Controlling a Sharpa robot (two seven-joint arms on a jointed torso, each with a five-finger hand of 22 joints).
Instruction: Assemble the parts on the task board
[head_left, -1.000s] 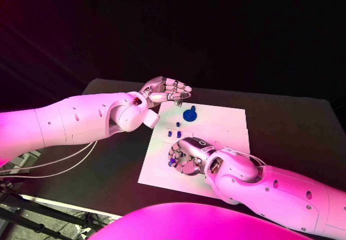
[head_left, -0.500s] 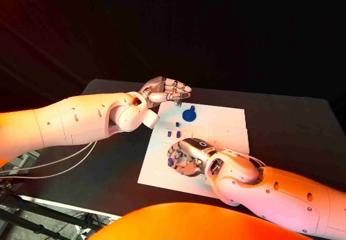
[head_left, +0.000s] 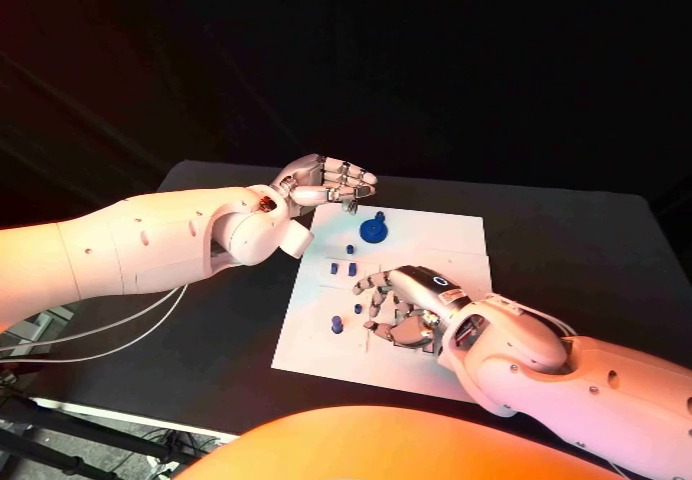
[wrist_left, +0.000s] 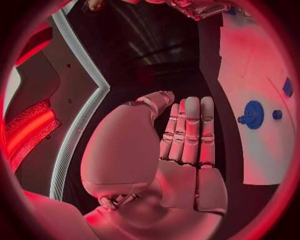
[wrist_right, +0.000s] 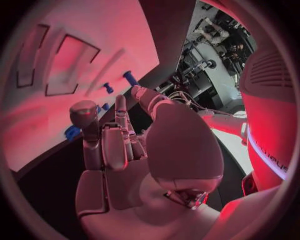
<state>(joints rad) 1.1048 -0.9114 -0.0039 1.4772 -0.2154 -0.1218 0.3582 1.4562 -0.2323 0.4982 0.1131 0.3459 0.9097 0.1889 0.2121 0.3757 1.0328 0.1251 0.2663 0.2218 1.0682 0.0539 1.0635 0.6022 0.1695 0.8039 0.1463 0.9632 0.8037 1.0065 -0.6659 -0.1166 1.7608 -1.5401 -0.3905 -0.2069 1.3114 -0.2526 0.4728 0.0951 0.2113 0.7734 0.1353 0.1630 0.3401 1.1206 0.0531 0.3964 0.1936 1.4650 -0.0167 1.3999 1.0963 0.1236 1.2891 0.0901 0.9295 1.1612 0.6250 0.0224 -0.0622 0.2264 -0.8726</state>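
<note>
Right hand (head_left: 397, 305): you'll find it low over the near half of the task board (head_left: 447, 240), fingers spread, holding nothing.
Loose blue peg (head_left: 336, 324): lies on the board just beside the right hand's fingertips, apart from them.
Small blue pegs (head_left: 343, 268): a close pair on the board, between the two hands.
Blue round part (head_left: 375, 231): sits on the board's far end, a single blue peg (head_left: 349, 249) near it.
Left hand (head_left: 329, 182): at the board's far corner, fingers curled in; it pinches nothing.
Table (head_left: 577, 240): black, carries the board.
</note>
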